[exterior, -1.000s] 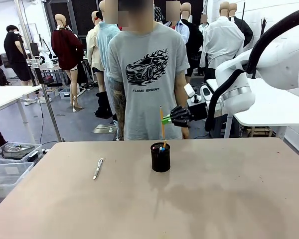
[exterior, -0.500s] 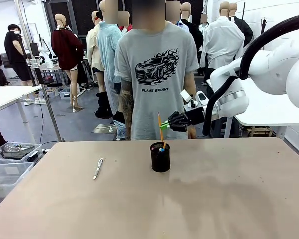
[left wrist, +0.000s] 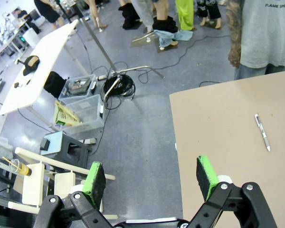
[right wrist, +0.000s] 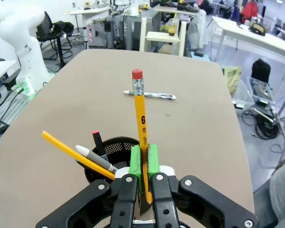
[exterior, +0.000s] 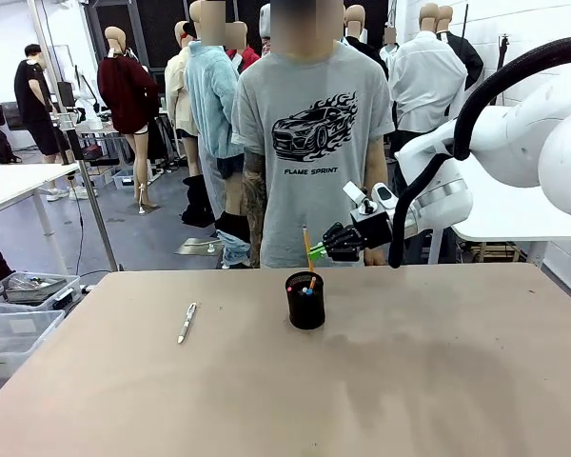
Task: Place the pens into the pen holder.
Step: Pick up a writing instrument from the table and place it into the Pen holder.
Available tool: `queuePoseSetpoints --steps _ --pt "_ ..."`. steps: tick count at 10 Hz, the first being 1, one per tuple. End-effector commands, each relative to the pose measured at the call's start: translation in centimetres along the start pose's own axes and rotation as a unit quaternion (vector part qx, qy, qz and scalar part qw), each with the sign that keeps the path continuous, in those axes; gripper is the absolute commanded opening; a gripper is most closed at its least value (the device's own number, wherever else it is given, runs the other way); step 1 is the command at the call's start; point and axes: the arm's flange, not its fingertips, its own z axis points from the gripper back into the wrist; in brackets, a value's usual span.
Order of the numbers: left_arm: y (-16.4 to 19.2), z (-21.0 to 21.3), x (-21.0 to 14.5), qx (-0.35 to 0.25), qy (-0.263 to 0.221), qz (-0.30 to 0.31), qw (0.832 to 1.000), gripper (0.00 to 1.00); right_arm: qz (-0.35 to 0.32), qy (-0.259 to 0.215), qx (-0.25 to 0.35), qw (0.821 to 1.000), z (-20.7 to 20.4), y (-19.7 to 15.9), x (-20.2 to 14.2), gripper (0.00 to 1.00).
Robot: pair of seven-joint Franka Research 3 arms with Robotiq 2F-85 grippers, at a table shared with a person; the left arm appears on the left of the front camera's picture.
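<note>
My right gripper is shut on an orange-yellow pencil with a pink end, held nearly upright over the black mesh pen holder. The pencil's lower end reaches the holder's mouth. In the right wrist view the green pads of the right gripper pinch the pencil above the holder, which has a yellow pencil and two pens in it. A silvery-white pen lies on the table to the left. My left gripper hangs open off the table's edge, far from that pen.
A person in a grey T-shirt stands at the table's far edge, just behind the holder. Plastic bins sit on the floor at the left. The brown tabletop is bare around the holder and the pen.
My right gripper has come down with the pencil, bringing it lower over the holder. The person has shifted to the right. The silvery pen has not moved.
</note>
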Motion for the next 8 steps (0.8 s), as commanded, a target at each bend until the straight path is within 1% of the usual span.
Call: queuePoseSetpoints --steps 1,4,5,6,7,8 --pt "0.1 -0.1 0.1 0.001 -0.003 0.002 1.0 1.0 -0.016 0.007 -0.005 1.0 0.1 -1.4 0.1 0.0" --pt "0.1 -0.1 0.1 0.001 -0.003 0.002 1.0 1.0 0.011 -0.001 -0.036 0.999 2.0 -0.4 1.5 0.0" --pt "0.1 -0.1 0.1 0.001 -0.003 0.002 1.0 1.0 0.032 -0.017 -0.031 0.999 2.7 0.3 2.3 0.0" --pt "0.1 -0.1 0.1 0.001 -0.003 0.002 1.0 1.0 0.051 -0.034 -0.017 0.998 3.2 1.0 2.9 0.0" --pt "0.1 -0.1 0.1 0.001 -0.003 0.002 1.0 1.0 0.064 -0.054 0.015 0.996 3.4 1.4 3.2 0.0" --pt "0.1 -0.1 0.1 0.001 -0.003 0.002 1.0 1.0 0.072 -0.069 0.036 0.994 3.4 1.4 3.2 0.0"
